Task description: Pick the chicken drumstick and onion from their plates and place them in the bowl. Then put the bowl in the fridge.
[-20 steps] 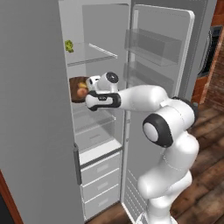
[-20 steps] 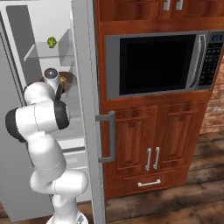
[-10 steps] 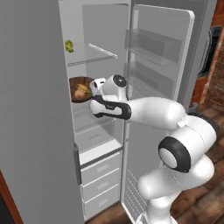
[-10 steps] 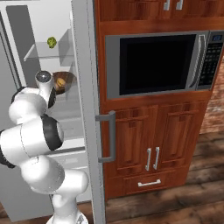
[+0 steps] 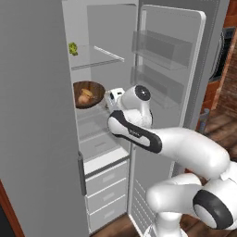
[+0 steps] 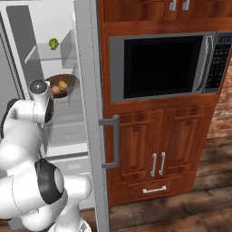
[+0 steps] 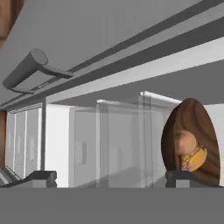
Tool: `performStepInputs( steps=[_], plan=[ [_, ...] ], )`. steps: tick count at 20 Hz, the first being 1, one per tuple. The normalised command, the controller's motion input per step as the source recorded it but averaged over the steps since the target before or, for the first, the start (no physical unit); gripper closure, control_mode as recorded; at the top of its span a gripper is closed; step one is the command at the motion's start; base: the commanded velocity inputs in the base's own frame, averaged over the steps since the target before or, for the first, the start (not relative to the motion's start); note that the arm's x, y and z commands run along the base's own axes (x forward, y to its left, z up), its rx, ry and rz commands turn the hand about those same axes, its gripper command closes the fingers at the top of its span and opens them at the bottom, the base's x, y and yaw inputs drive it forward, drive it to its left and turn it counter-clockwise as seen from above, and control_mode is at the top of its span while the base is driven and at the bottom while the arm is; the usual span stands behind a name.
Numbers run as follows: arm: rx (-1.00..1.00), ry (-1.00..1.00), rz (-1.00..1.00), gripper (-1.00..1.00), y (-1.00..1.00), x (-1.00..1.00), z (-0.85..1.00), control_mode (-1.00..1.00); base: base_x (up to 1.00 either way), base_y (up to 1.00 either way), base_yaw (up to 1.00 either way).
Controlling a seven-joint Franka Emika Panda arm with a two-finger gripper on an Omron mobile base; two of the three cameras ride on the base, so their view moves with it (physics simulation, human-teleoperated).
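We see our gripper (image 7: 111, 177) spread wide and empty, its right fingertip (image 7: 186, 176) just before the bowl (image 7: 191, 142) on the fridge (image 5: 41, 115) shelf.

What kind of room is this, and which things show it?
It looks like a home kitchen: an open fridge with glass shelves and drawers, a built-in microwave, and wooden cabinets under it.

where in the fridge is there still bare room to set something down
Top glass shelf: bare right of the small green item. Lower shelf below the bowl: bare. The bowl's shelf is partly bare, bowl left, open fingers right.
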Motion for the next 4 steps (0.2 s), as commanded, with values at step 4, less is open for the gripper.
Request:
performStepInputs(
  steps=[4],
  plan=[
    [0.00, 0.00, 0.00, -1.00, -0.33, -0.82, 0.25, -1.00, 0.00, 0.00, 0.00]
  ],
)
